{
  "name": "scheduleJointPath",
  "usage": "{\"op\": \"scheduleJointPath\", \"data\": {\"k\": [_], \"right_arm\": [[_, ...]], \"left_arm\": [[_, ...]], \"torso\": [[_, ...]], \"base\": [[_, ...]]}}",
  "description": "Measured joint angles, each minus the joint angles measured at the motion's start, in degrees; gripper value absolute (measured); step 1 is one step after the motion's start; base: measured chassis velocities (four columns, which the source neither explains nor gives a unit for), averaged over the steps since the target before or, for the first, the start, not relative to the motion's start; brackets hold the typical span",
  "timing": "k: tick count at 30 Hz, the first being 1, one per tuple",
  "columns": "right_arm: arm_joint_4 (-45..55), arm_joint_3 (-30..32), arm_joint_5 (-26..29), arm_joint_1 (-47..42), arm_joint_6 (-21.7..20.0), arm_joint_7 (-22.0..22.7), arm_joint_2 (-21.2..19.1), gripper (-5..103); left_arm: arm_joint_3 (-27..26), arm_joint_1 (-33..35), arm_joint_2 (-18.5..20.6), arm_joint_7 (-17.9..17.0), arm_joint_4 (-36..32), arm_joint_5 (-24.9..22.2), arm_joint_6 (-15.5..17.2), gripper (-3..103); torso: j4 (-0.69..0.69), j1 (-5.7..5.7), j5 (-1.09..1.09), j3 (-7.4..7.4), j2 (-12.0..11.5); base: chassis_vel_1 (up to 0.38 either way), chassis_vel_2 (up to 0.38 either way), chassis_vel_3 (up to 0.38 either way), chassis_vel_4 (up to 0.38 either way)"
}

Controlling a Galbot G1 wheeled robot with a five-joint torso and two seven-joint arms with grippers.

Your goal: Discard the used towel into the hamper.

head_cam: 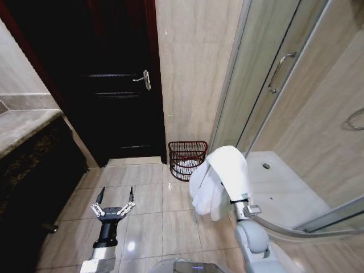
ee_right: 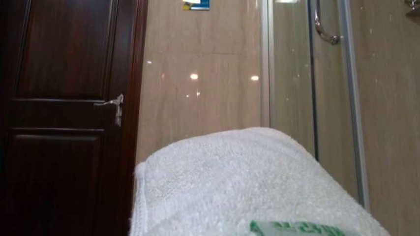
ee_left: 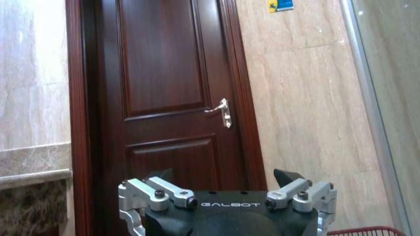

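The used towel (head_cam: 215,187), white and thick, hangs in a bunch from my right gripper (head_cam: 234,170), which is shut on it with the cloth covering its fingers. The right wrist view has the towel (ee_right: 243,182) bulging close in front. The hamper (head_cam: 186,159), a small dark red open-weave basket, stands on the floor against the beige wall, just beyond and left of the towel. Something pale shows through its weave. My left gripper (head_cam: 114,202) hovers open and empty over the floor tiles, well left of the hamper. In the left wrist view this gripper (ee_left: 223,179) faces the door, with the hamper's rim (ee_left: 367,230) at the corner.
A dark wooden door (head_cam: 114,85) with a metal handle is shut, left of the hamper. A glass shower enclosure (head_cam: 273,74) and its raised tray (head_cam: 284,187) fill the right. A dark stone-topped counter (head_cam: 28,125) lines the left. Tiled floor (head_cam: 153,216) lies between.
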Motion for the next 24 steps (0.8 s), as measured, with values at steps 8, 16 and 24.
{"op": "scheduleJointPath", "data": {"k": [8, 16, 24], "right_arm": [[-0.38, 0.05, 0.53, 0.51, -0.39, 0.0, -0.15, 4], [-0.13, 1.7, 0.57, 0.58, -0.5, 0.0, 0.07, 4], [-1.99, 1.69, -1.59, -1.35, 1.58, -0.46, 1.13, 4]], "left_arm": [[0.29, -2.89, 1.37, 0.03, 0.59, -0.23, 1.48, 100], [1.09, -3.82, 0.29, -0.58, 1.15, -1.6, 0.86, 100], [1.4, -3.46, 1.17, -0.49, 1.33, -1.22, 0.82, 100]], "torso": [[0.01, -0.55, 0.01, -0.84, -1.39], [0.0, -0.72, -0.01, -1.06, -1.79], [0.0, -0.66, 0.0, -0.97, -1.65]], "base": [[0.0, 0.0, 0.0, 0.0], [0.0, 0.0, 0.0, 0.0], [0.0, 0.0, 0.0, 0.0]]}}
